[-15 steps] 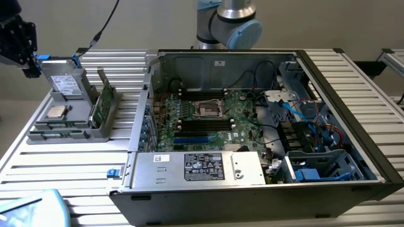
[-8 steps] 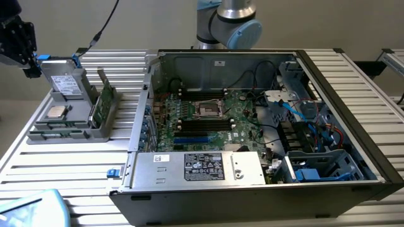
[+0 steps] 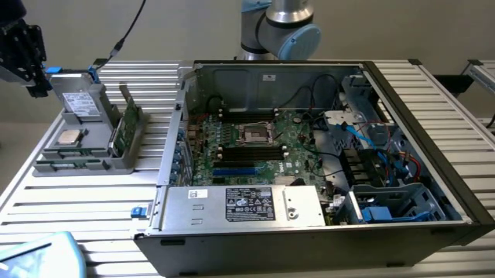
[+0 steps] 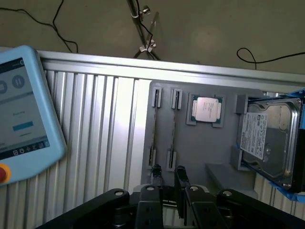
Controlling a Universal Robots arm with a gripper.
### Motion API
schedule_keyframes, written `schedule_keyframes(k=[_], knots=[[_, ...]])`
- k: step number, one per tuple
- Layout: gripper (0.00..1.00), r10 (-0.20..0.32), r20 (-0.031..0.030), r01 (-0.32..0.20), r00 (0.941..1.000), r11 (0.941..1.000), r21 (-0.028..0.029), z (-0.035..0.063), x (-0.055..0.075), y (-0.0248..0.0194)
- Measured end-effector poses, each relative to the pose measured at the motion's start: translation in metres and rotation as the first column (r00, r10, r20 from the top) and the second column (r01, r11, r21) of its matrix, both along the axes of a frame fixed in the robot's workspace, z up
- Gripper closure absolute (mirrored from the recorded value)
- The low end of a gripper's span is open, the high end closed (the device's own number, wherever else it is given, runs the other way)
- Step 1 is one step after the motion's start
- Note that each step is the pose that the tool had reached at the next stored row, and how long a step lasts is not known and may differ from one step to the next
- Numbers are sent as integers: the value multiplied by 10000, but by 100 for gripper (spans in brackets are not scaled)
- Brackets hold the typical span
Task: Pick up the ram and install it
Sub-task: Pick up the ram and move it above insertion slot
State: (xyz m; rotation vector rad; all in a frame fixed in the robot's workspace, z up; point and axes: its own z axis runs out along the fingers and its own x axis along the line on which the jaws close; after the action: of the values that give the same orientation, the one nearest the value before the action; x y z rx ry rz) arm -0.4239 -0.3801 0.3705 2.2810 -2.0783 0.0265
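Observation:
The ram (image 4: pixel 154 129) is a thin dark strip seen edge-on, standing between the clips of a holder on the grey tray (image 4: pixel 200 148). In the exterior view the ram (image 3: pixel 71 166) lies along the tray's near end. A similar strip (image 4: pixel 173 129) fills the neighbouring holder. My gripper (image 4: pixel 168 171) hangs well above the tray, fingers a narrow gap apart with nothing between them. The exterior view has the gripper (image 3: pixel 35 87) at the top left, over the tray's near end.
On the tray sit a silver processor (image 4: pixel 207 109), a hard drive (image 4: pixel 267 138) and upright green boards (image 3: pixel 125 124). An open computer case (image 3: pixel 309 145) with its motherboard (image 3: pixel 255 145) stands to the exterior view's right. A blue teach pendant (image 4: pixel 24 114) lies beside the tray.

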Motion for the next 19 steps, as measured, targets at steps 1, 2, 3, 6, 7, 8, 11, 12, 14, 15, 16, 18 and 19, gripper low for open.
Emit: schedule_keyframes(k=[1, 2, 3, 6, 7, 8, 11, 12, 14, 15, 16, 18, 19], knots=[[75, 0, 0, 0, 10000, 10000, 0, 0, 0, 0], [75, 0, 0, 0, 10000, 10000, 0, 0, 0, 0], [75, 0, 0, 0, 10000, 10000, 0, 0, 0, 0], [75, 0, 0, 0, 10000, 10000, 0, 0, 0, 0], [73, 0, 0, 0, 10000, 10000, 0, 0, 0, 0], [67, 0, 0, 0, 10000, 10000, 0, 0, 0, 0], [60, 0, -1, 0, 10000, 10000, 0, 0, 0, 0], [60, 0, 1, 0, 10000, 10000, 0, -5, -2, -1], [60, 0, 0, 0, 10000, 10000, 0, -34, -12, -1], [60, 0, 0, 0, 10000, 10000, 0, -53, -20, -1], [60, 0, 1, 0, 10000, 10000, 0, -73, -29, -1], [60, 0, 1, 0, 10000, 10000, 0, -109, -49, -1], [60, 0, 2, 0, 10000, 10000, 1, -128, -60, -2]])
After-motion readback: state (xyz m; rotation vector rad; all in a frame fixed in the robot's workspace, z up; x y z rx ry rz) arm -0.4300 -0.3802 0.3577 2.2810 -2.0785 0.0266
